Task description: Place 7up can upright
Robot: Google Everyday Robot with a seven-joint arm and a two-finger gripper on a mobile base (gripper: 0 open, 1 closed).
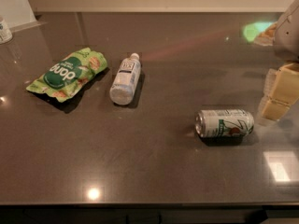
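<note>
7up can lies on its side on the dark surface, top end facing left. The claw hangs just beside its other end, apart from it; its jaws are open. Likely step: approach. The next move calls for a grasp across the body, then tipping upright.

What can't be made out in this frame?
Camera view:
The gripper, at the right edge beside the lying 7up can: mostly cut off by the frame edge.
The white container, far left: cropped by the left edge, kind unclear.
Label of the water bottle: too small to read.
7up can's underside: hidden against the counter.
</note>
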